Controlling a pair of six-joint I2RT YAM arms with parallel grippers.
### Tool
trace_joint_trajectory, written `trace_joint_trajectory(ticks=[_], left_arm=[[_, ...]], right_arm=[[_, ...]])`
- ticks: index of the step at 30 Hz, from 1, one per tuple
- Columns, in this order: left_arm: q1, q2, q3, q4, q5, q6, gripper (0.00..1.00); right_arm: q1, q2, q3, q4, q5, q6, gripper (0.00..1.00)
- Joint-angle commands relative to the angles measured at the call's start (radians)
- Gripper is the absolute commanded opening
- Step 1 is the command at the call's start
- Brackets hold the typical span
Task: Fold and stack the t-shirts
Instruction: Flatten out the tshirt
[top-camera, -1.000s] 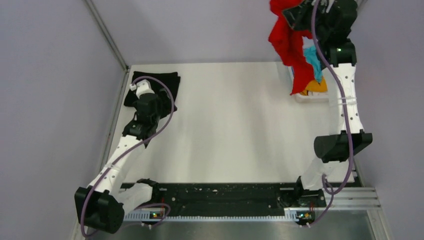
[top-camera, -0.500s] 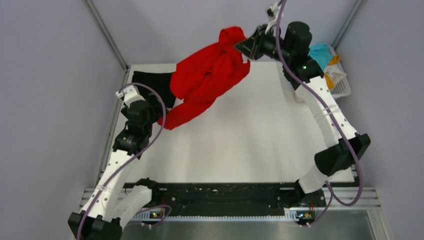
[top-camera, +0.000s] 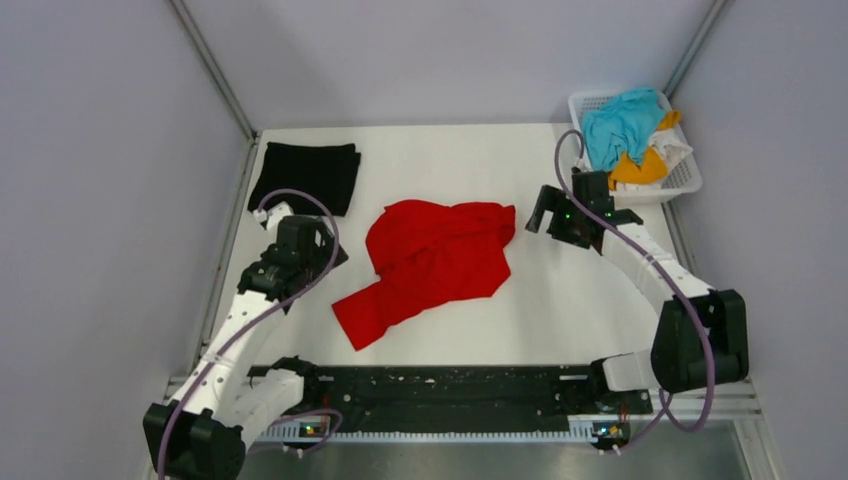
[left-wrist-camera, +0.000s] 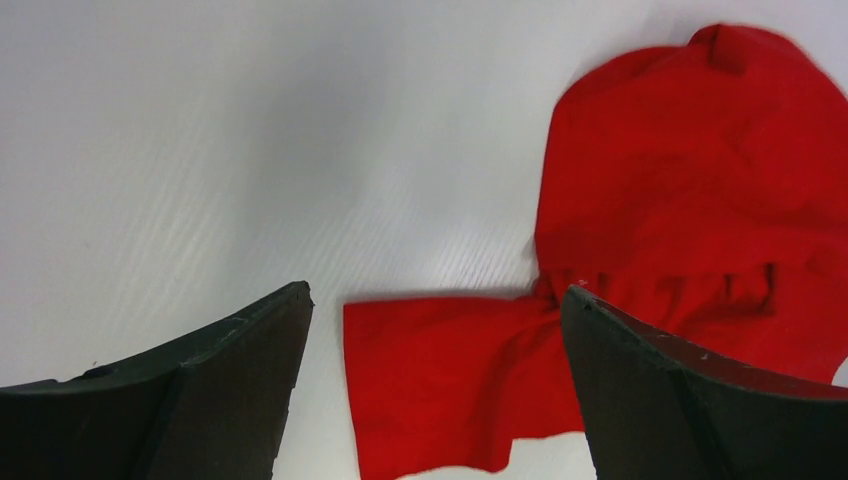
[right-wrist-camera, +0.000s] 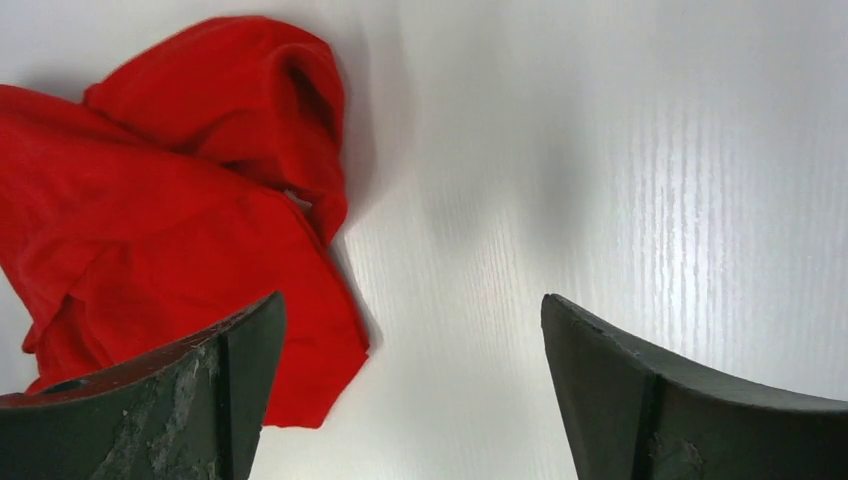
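- Now the red t-shirt (top-camera: 435, 262) lies crumpled mid-table (top-camera: 560, 310), not yet folded.
- We judge flattening is in hand; next we need both edges pinched and pulled apart.
- Left gripper (left-wrist-camera: 435, 292): spread wide, empty, over a red flap.
- Right gripper (right-wrist-camera: 412, 300): spread wide, empty, beside the shirt.

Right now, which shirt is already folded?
The black shirt at the far-left corner: a flat rectangle. The red shirt lies crumpled; others are heaped in the basket.

The crumpled red cloth t-shirt (right-wrist-camera: 150, 200) runs off the left edge in the right wrist pic & part hides behind a dark finger (right-wrist-camera: 150, 400) of the right gripper (right-wrist-camera: 410, 297).
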Motion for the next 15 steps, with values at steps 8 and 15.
trace_joint_trajectory(ticks=[8,15], left_arm=[[0.002,-0.043,-0.195,-0.174,0.254,-0.275,0.99],[0.002,-0.003,-0.326,-0.004,0.376,-0.285,0.95]], right_arm=[[0.140,-0.083,-0.043,0.091,0.106,-0.115,0.99],[0.203,-0.089,-0.055,0.059,0.109,-0.092,0.99]])
